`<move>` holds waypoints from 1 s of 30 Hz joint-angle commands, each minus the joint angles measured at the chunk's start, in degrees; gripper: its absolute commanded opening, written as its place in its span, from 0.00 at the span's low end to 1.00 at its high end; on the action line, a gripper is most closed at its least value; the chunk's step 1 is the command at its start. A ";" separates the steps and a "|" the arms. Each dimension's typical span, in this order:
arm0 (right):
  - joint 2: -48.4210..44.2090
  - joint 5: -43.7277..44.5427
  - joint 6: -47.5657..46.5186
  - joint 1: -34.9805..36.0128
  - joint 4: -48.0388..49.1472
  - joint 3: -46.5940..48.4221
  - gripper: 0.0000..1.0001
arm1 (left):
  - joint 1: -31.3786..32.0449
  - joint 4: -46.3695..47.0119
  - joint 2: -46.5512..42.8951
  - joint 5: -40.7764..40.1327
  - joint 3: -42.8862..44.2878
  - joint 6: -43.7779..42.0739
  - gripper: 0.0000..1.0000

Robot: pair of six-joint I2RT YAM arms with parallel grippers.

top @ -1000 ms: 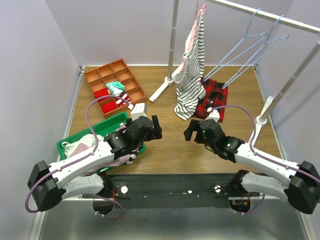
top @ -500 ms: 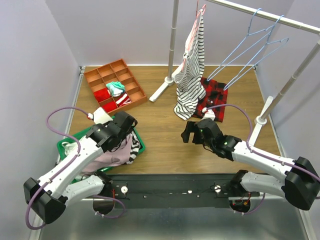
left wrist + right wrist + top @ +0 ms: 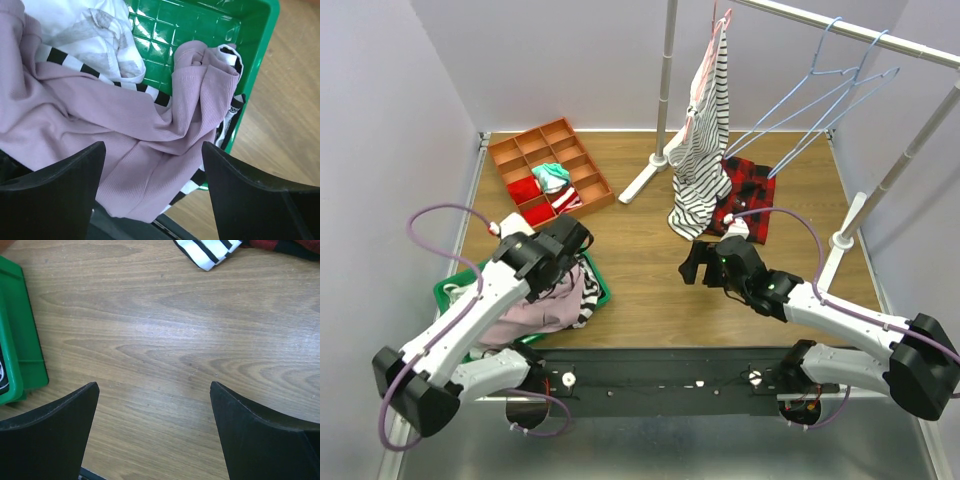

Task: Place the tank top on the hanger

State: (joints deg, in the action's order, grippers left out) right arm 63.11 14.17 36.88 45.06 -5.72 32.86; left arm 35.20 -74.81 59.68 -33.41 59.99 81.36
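Observation:
The mauve tank top (image 3: 535, 312) lies crumpled in the green bin (image 3: 601, 291) at the near left, on top of white and striped clothes. In the left wrist view the tank top (image 3: 125, 130) fills the space below my left gripper (image 3: 153, 150), which hangs open just above it, its fingers either side of a fold. From above, the left gripper (image 3: 568, 245) sits over the bin's far right corner. Light-blue hangers (image 3: 820, 100) hang on the rail at the back right. My right gripper (image 3: 692, 262) is open and empty, low over bare wood (image 3: 153, 387).
A striped shirt (image 3: 705, 130) hangs from a pinkish hanger on the rail, with a red-and-black plaid garment (image 3: 748, 195) on the table below it. An orange divided tray (image 3: 550, 170) stands at the back left. Rack post feet stand at mid-back (image 3: 645, 180) and right (image 3: 845, 238).
My left arm has swung left from mid-table to over the green bin and now looks down on the tank top. The right gripper has shifted slightly left.

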 commanded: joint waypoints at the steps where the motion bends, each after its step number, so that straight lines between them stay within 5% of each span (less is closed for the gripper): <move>1: 0.26 -1.17 1.52 0.29 1.85 0.71 1.00 | -0.40 5.62 8.68 -0.26 4.07 -10.95 0.83; 14: -1.67 -1.17 1.44 0.29 0.62 -0.25 1.00 | -3.73 18.28 23.55 0.53 3.92 -16.24 0.58; 20: -2.29 -1.69 1.26 0.29 -0.08 -0.43 1.00 | -9.00 26.45 21.97 1.94 -1.88 -17.72 0.36; 25: -3.34 -1.34 0.12 0.29 -2.45 0.71 1.00 | -12.08 26.03 21.89 2.56 -1.81 -17.47 0.03; 30: -3.70 -1.08 -0.67 0.21 -3.78 2.03 1.00 | -16.64 18.57 13.81 -3.85 4.86 -19.39 0.00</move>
State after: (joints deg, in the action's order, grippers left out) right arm 60.40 13.26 37.43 45.06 -7.11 32.86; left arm 22.11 -51.59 81.06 -31.24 58.78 63.59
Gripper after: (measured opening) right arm 0.997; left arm 0.013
